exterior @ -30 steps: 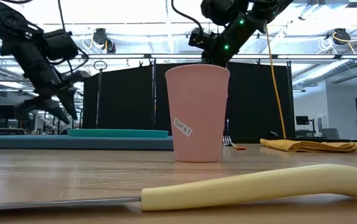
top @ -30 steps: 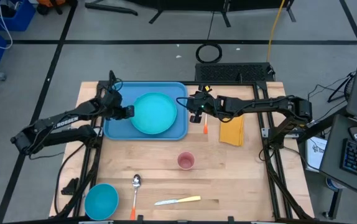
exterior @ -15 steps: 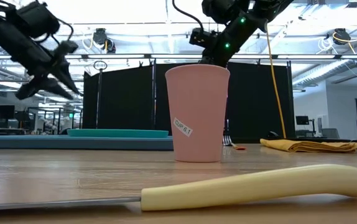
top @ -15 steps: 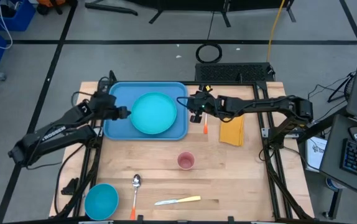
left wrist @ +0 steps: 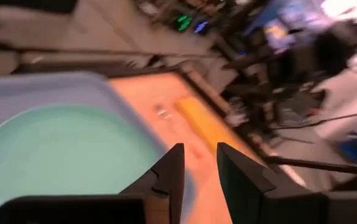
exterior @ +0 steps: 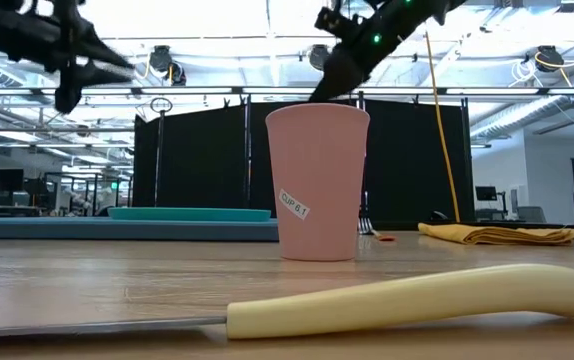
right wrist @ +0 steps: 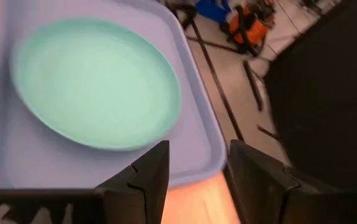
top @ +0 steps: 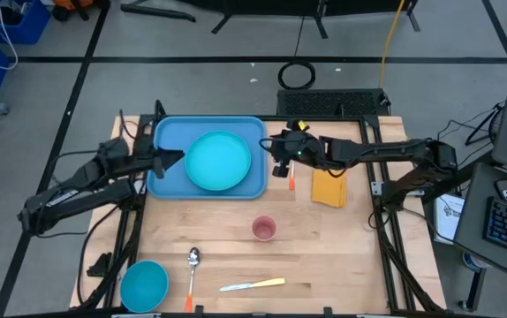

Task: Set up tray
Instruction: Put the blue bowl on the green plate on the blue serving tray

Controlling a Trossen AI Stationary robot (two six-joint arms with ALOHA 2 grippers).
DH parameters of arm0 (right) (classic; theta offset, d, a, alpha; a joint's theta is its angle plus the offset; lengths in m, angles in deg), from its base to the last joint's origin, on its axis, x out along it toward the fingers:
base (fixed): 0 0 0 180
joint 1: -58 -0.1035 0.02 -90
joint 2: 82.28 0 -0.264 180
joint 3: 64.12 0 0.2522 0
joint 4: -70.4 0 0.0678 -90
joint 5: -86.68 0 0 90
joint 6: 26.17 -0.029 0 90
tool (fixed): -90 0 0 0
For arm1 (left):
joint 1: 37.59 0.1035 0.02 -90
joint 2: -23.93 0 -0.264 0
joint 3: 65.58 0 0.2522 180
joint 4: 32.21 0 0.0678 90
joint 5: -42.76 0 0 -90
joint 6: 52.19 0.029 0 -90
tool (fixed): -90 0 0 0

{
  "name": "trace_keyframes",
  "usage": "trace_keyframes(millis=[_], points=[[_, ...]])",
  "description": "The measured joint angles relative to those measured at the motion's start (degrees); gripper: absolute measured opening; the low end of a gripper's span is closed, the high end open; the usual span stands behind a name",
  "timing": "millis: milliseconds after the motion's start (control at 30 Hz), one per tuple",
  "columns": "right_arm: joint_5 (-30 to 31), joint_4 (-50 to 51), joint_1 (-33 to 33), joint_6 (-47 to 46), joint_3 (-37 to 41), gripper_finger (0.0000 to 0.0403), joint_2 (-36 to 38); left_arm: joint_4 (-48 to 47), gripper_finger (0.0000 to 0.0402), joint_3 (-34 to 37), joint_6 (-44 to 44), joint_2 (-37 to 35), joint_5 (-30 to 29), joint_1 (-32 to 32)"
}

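The light-blue tray (top: pixel 160 181) lies at the table's far left, and a round teal plate (top: pixel 218 160) rests flat on it. My left gripper (top: pixel 176 159) hovers open over the tray's left rim, pointing nearly level toward the plate (left wrist: pixel 60 155), with nothing between its fingers (left wrist: pixel 198 152). My right gripper (top: pixel 276 164) hangs open above the tray's right edge, slanting down toward the plate (right wrist: pixel 94 81), also with nothing in it. In the low view both grippers, left (exterior: pixel 117 62) and right (exterior: pixel 325 85), are well above the table.
An orange-handled fork (top: pixel 291 179) and a folded yellow napkin (top: pixel 329 185) lie right of the tray. A pink cup (top: pixel 264 229) stands mid-table. Near the front edge are a teal bowl (top: pixel 143 284), a spoon (top: pixel 192 263) and a cream-handled knife (top: pixel 255 284).
My left gripper has risen, tipping from pointing steeply down at the tray to nearly level. My right gripper has lifted a little above the tray's right edge. Tray and plate have stayed where they were.
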Motion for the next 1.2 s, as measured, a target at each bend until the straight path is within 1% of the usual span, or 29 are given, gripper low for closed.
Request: trace_keyframes(millis=[67, 233, 333, 433, 500, 633, 700, 833, 933, 967, 1100, 1200], points=[[-1.91, 0.32, -1.0, -0.92, -0.02, 0.0157, 0.94, 1.8, 0.0097, 0.0, 0.25, -0.74, 0.67, -2.19], [-4.76, 0.95, -3.36, -3.43, -0.04, 0.0157, 2.09, 5.78, 0.0097, 0.0, 0.97, -0.69, 5.08, -7.99], [-6.24, 0.93, -5.01, -4.23, -0.04, 0.0157, 2.08, 8.33, 0.0097, 0.19, 4.09, -0.02, 5.75, -12.36], [-6.28, 1.15, -6.64, -4.32, -0.04, 0.0157, 2.08, 12.52, 0.0097, 0.57, 7.96, 1.29, 6.57, -17.12], [-6.26, 1.58, -7.55, -4.34, -0.04, 0.0157, 2.08, 14.81, 0.0097, 0.57, 8.74, 2.86, 8.02, -20.03], [-6.22, 1.6, -9.06, -4.76, -0.04, 0.0157, 2.06, 19.65, 0.0097, 0.61, 7.88, 7.08, 8.07, -24.74], [-6.22, 1.61, -9.67, -4.76, -0.04, 0.0157, 2.07, 22.12, 0.0097, 0.61, 8.88, 9.58, 7.66, -26.56], [-6.19, 1.45, -10.55, -4.88, 0.25, 0.0157, 2.07, 20.94, 0.0097, 0.61, 11.66, 14.66, 7.55, -31.23], [-6.19, 1.54, -10.83, -4.93, 1.27, 0.0157, 2.06, 20.05, 0.0097, 0.61, 10.69, 18.11, 5.69, -34.71], [-6.19, 1.56, -10.83, -4.91, 1.78, 0.0157, 2.06, 19.82, 0.0097, 0.61, 10.72, 19.07, 4.27, -36.03], [-6.12, 0.32, -10.81, -4.91, 4.37, 0.0157, 2.06, 15.38, 0.0097, -0.17, 10.15, 22.17, -3.07, -40.89], [-6.08, -0.72, -10.81, -4.86, 5.68, 0.0157, 2.04, 8.74, 0.0097, -2.51, 8.74, 23.75, -8.15, -44.17]])
